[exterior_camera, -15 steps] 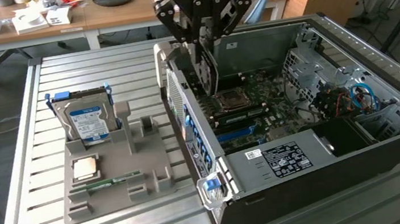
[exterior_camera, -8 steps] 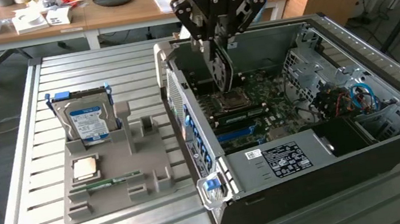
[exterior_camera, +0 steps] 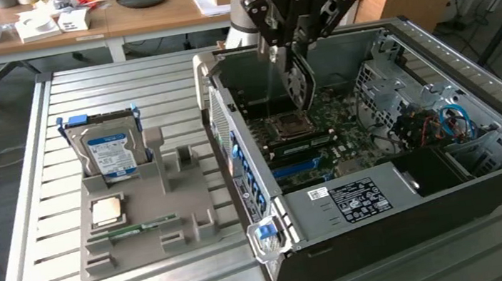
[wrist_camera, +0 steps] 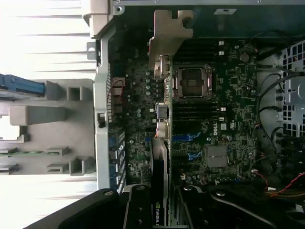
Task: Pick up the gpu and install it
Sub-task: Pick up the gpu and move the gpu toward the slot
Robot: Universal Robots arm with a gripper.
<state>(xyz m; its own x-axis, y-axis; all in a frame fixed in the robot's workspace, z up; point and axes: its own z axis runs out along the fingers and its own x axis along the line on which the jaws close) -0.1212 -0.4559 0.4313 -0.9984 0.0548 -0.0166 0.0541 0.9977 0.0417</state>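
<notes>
The gpu (exterior_camera: 298, 81) hangs on edge over the open computer case (exterior_camera: 231, 136), held from above by my gripper (exterior_camera: 294, 50), which is shut on it. The card's dark lower end hovers above the motherboard (exterior_camera: 321, 128), close to the CPU socket (exterior_camera: 288, 125). In the wrist view the gpu (wrist_camera: 160, 181) runs edge-on away from the fingers (wrist_camera: 138, 210), with its pale metal bracket (wrist_camera: 169, 31) at the far end near the case's rear wall. My gripper (wrist_camera: 162, 212) clamps the card's near end. Blue expansion slots (wrist_camera: 183, 138) lie just beside the card's line.
A grey fixture tray (exterior_camera: 173, 207) on the slatted metal table (exterior_camera: 110, 86) carries a hard drive (exterior_camera: 108, 147), a small chip (exterior_camera: 107, 212) and a green memory stick (exterior_camera: 133, 232). Inside the case sit a power supply (exterior_camera: 354, 199) and loose cables (exterior_camera: 441, 124).
</notes>
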